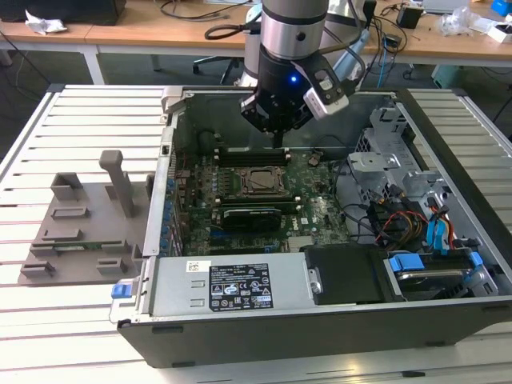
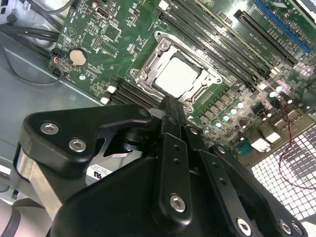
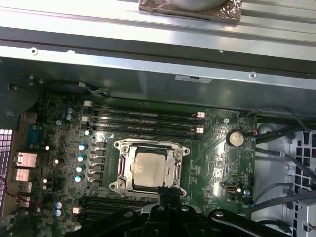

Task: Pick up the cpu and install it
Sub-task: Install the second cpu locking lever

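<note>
A small flat square cpu (image 3: 149, 169) (image 2: 177, 77) with a dull silver metal top lies seated in the metal-framed socket (image 3: 121, 148) on the green motherboard (image 3: 212, 163) inside an open grey computer case (image 1: 240, 284). In both wrist views, its top looks plain and matte with a thin darker rim. The black gripper (image 1: 277, 130) (image 2: 170, 106) hangs just above the socket, its fingers pressed together and holding nothing.

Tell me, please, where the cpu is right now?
The cpu sits in the socket frame on the motherboard, seen in both wrist views, beside the memory slots, with the gripper above it.
</note>
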